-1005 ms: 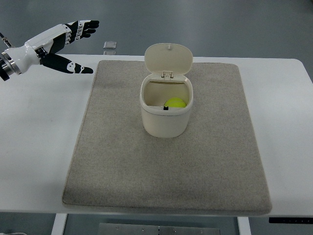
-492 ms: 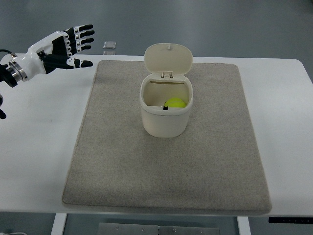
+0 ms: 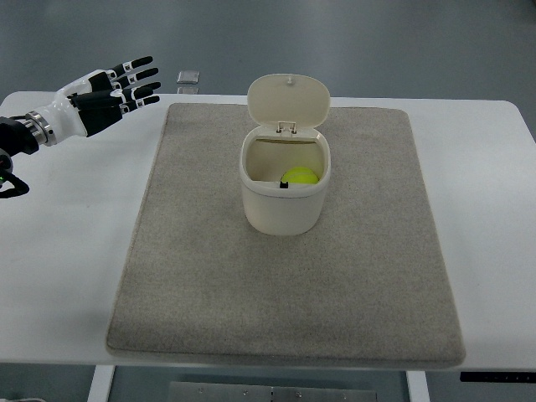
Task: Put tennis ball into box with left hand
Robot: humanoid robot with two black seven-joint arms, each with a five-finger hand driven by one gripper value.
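Down inside the box (image 3: 285, 188), at its right-hand side, the tennis ball (image 3: 301, 177) is sitting below the rim, with the hinged lid (image 3: 288, 102) standing up at the far edge. I am reading the drop as done, judging by where the ball lies. The box is resting mid-way across the grey mat (image 3: 285, 285), toward its far half, on the white table (image 3: 67, 251).

From the ball, the left hand (image 3: 109, 88) is lying well off to the picture's left and farther from me, past the mat's far-left corner and over bare table. Its fingers (image 3: 138, 75) are spread and straight, pointing roughly toward the box, holding nothing. Being round, the ball offers no long axis to line up on. I am seeing no right hand, so the left is the only one in reach. A small flat object (image 3: 188, 78) is lying beyond the mat, near the fingertips.
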